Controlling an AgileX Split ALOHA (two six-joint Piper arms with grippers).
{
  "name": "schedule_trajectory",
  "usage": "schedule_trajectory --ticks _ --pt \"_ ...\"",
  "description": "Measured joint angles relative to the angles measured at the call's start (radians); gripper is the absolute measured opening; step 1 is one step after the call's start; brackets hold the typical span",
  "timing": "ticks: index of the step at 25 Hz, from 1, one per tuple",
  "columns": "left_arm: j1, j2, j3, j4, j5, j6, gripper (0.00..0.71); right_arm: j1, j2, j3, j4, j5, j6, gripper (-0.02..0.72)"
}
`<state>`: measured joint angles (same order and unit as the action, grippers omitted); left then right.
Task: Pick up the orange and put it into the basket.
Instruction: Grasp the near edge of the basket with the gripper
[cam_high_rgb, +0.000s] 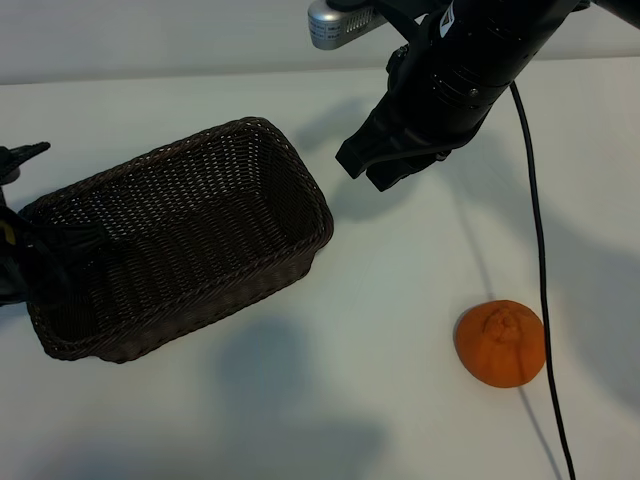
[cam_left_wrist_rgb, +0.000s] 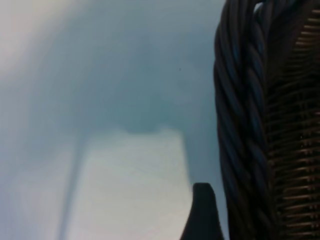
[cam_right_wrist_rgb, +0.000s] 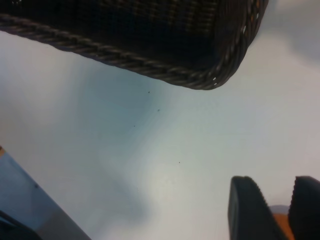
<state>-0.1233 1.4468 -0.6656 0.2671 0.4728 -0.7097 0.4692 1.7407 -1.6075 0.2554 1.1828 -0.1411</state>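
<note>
- Orange (cam_high_rgb: 500, 343) sits on the white bench (cam_high_rgb: 400, 280), near the front right of the exterior view, well apart from the basket (cam_high_rgb: 180, 240). Nothing touches it; puckered stem end faces up.
- Basket lies at the left of the exterior view, long axis running diagonally, and is empty inside.
- Right gripper (cam_high_rgb: 392, 165) hangs in the air above the bench, between basket and orange, pointing steeply down. Jaws partly parted with nothing between them; the right wrist view shows both dark fingertips (cam_right_wrist_rgb: 247, 210) with a gap and a sliver of orange (cam_right_wrist_rgb: 281, 226) beyond them.
- That same view shows the basket's rounded corner and braided rim (cam_right_wrist_rgb: 200, 80) farther off.
- Left gripper (cam_high_rgb: 15, 240) is at the left edge of the exterior view, pressed close against the basket's near end. Jaws stand wide; only one dark fingertip (cam_left_wrist_rgb: 202, 212) appears in the left wrist view, just beside the braided rim (cam_left_wrist_rgb: 240, 125). No grip on the basket can be confirmed.
- A black cable (cam_high_rgb: 540, 260) trails from the right arm down past the orange.
</note>
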Motion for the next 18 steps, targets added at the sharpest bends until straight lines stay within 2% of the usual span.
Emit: schedule_trajectory --ticks 16,18 --pt "0.0 0.116 0.061 -0.039 -0.107 0.0 0.588 0.0 0.0 0.0 0.0 0.0 -0.001 0.239" --pt "0.0 0.122 0.065 -0.045 -0.118 0.0 0.56 0.0 0.0 0.0 0.0 0.001 -0.001 0.239"
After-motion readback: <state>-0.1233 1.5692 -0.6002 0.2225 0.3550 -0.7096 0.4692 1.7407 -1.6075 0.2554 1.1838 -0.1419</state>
